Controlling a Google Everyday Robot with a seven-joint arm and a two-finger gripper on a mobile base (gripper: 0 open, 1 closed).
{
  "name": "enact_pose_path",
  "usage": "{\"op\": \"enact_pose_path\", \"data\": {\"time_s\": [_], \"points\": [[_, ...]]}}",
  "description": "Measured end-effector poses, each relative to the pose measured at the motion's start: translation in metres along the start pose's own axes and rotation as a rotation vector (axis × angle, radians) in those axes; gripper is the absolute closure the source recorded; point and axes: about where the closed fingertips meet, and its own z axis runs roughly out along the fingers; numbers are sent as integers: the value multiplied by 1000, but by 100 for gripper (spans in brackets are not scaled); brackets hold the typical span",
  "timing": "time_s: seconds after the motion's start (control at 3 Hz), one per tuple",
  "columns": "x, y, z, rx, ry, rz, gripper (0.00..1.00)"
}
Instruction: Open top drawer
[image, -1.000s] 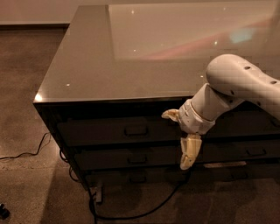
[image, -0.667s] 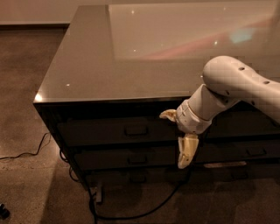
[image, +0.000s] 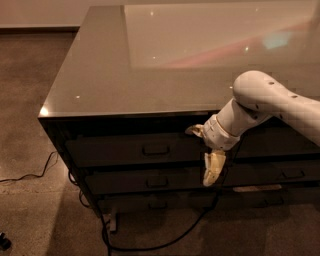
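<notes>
The top drawer (image: 120, 150) is the uppermost dark front in the left column of the cabinet (image: 55, 135), directly beneath the glossy top surface (image: 150, 65); its small rectangular loop handle (image: 156, 149) sits at the centre of the front; the front appears shut, lying under the edge of the top surface. The gripper (image: 201, 156) is positioned at the right end of this drawer front, to the right of the handle and apart from it; its two pale fingers are spread wide, one finger (image: 193, 131) pointing left along the upper edge of the drawer front, the other (image: 212, 169) pointing down over the second drawer (image: 125, 182); nothing is held between them. The white arm (image: 270, 102) enters from the right, crossing in front of the right column of drawers (image: 290, 175). Below the second drawer, a third drawer (image: 145, 205) is partly in shadow. A dark cable (image: 150, 246) loops over the speckled floor (image: 30, 100) in front of the cabinet; a thinner cable (image: 30, 175) runs off to the left.
</notes>
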Motion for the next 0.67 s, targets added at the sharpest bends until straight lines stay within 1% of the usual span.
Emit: {"op": "enact_pose_path", "data": {"time_s": [0.33, 0.67], "points": [[0, 0, 1, 0, 0, 1, 0], [3, -1, 8, 10, -19, 28, 0]]}}
